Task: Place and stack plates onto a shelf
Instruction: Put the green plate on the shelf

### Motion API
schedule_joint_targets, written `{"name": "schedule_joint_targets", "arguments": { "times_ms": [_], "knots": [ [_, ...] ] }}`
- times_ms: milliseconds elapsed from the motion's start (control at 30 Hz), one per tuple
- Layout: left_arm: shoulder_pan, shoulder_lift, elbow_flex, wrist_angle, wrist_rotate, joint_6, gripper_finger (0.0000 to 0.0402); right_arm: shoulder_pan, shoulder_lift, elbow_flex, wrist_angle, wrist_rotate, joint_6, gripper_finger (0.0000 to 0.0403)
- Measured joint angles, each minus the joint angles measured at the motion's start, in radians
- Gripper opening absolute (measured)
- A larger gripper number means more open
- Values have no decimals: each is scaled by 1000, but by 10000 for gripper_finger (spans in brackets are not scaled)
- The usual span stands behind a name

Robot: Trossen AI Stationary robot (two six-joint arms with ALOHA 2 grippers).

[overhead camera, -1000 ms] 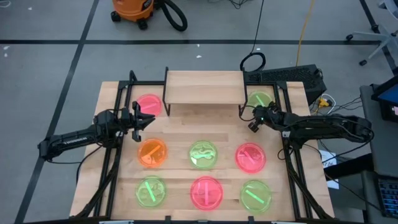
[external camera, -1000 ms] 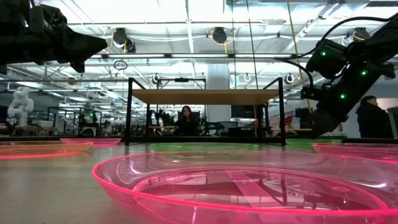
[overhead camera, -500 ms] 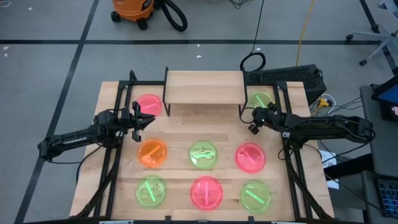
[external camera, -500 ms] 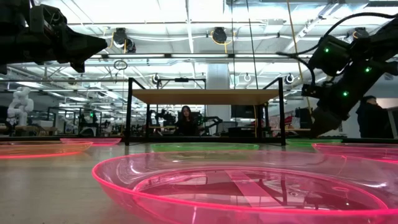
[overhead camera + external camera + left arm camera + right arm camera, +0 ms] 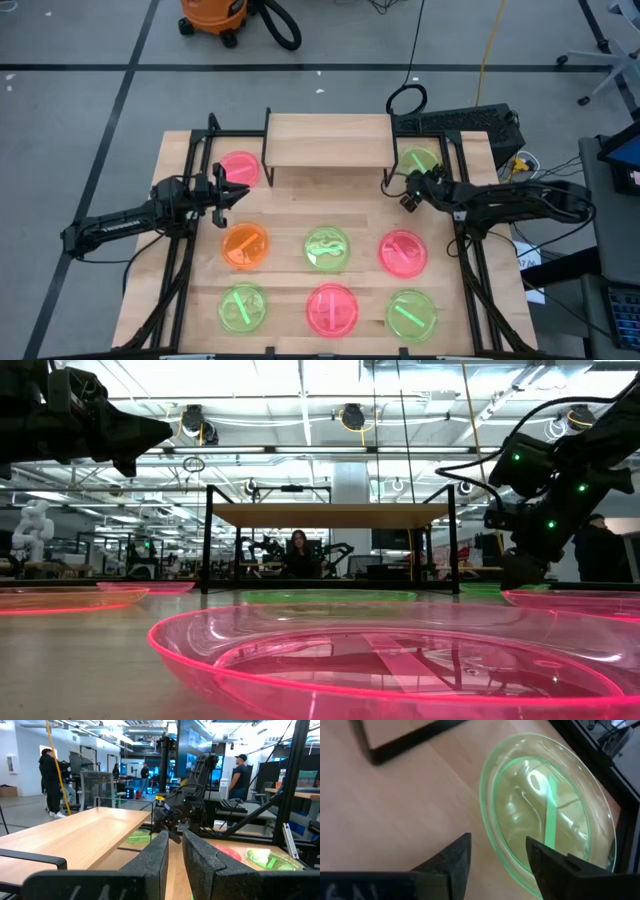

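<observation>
The shelf (image 5: 328,140) stands at the table's far middle on black legs, its board bare. Several plates lie flat on the tabletop: a pink one (image 5: 240,168) left of the shelf, a green one (image 5: 418,160) right of it, and two rows nearer me, starting with an orange one (image 5: 245,245). My right gripper (image 5: 500,855) is open and slants down over the near rim (image 5: 490,835) of the far right green plate (image 5: 550,805), one finger outside the rim and one over the plate's inside. My left gripper (image 5: 240,190) hovers beside the pink plate, slightly open and holding nothing.
Black frame rails (image 5: 195,170) run along both table sides, and the shelf's legs (image 5: 207,540) stand close to both far plates. A large pink plate (image 5: 400,660) fills the near foreground of the low view. People stand in the room beyond the table.
My right gripper has opened and tipped farther down, sinking a little toward the green plate at the far right. The plates have all stayed where they were.
</observation>
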Motion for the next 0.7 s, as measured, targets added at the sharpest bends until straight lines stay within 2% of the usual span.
{"name": "schedule_joint_targets", "arguments": {
  "times_ms": [233, 500, 700],
  "knots": [
    [0, 0, 0, 0, 0, 0, 62, -35, 45, 14, 2, -5, 6, 120],
    [0, 0, 0, 0, 0, 0, 62, -36, 42, 15, 3, -33, 3, 9],
    [0, 0, 0, 0, 0, 0, 62, -15, -16, 15, -3, -34, 46, 1]
  ]
}}
